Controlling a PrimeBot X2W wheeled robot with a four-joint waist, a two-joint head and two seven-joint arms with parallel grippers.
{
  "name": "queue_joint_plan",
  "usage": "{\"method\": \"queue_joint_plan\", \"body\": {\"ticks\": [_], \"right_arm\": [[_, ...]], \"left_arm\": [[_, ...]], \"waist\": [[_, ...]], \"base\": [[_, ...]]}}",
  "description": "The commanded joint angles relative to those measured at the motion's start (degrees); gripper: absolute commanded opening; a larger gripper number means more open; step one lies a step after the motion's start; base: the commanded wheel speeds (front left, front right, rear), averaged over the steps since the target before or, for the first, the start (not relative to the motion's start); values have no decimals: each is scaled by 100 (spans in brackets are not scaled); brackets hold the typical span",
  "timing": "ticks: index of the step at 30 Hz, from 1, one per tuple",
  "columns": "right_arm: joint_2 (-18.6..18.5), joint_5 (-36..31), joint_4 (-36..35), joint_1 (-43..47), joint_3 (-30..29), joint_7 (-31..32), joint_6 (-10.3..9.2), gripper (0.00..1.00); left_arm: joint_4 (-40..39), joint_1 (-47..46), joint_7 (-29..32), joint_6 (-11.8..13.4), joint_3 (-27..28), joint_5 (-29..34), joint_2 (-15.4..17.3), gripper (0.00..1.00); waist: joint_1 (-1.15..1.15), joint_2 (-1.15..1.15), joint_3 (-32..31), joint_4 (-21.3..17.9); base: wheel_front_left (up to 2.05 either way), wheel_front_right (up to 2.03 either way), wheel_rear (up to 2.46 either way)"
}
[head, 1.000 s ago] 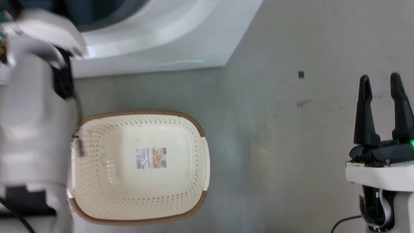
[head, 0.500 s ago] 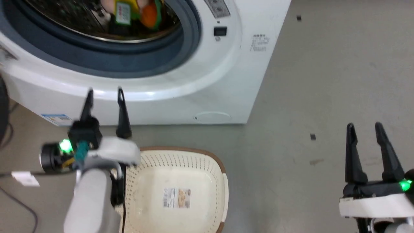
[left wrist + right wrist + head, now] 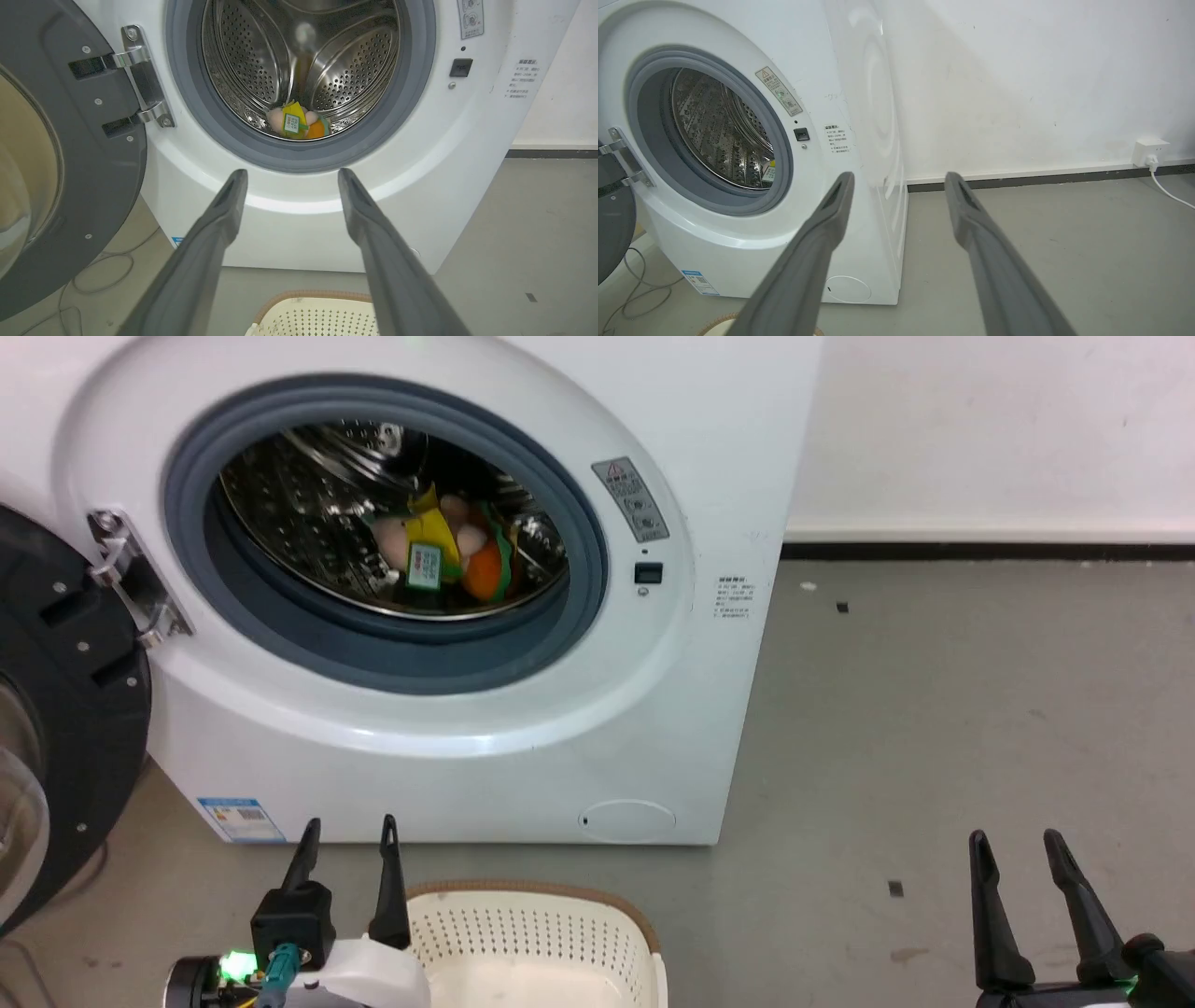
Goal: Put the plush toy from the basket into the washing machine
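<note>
Ahead of my left pincer, whose fingers are spread and empty, I see the plush toy lying inside the washing machine; the basket sits just beside that pincer. My right pincer gapes empty too.

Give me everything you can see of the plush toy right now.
The plush toy lies low in the steel drum, near the front, resting on the perforated metal. It looks soft and bunched up: an orange bun part, a green edge, a yellow piece and pale pink rounded parts, with a small green tag facing the opening. Nothing else touches it.
</note>
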Motion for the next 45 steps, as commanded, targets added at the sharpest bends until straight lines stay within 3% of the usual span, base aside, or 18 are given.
{"method": "queue_joint_plan", "body": {"ticks": [1, 12, 13, 45], "right_arm": [[-1, -51, 24, 92, 4, -24, -4, 100], [-1, -32, 108, 236, -81, -24, -4, 100], [0, 0, 96, 174, -73, 2, 0, 0], [0, -272, 119, -55, 32, 356, -1, 0]], "left_arm": [[-61, 93, -30, -39, -22, 42, -16, 100], [-57, 287, -30, -172, -17, 66, -65, 100], [-58, 218, 2, -157, -7, 20, -61, 0], [-441, 263, 359, -283, 72, 115, -100, 0]], "waist": [[2, 0, -213, 1], [2, 0, -341, -64], [2, 0, -343, -64], [2, 0, -307, -76]], "base": [[0, 0, 0], [0, 0, 0], [0, 0, 0], [0, 0, 0]]}}
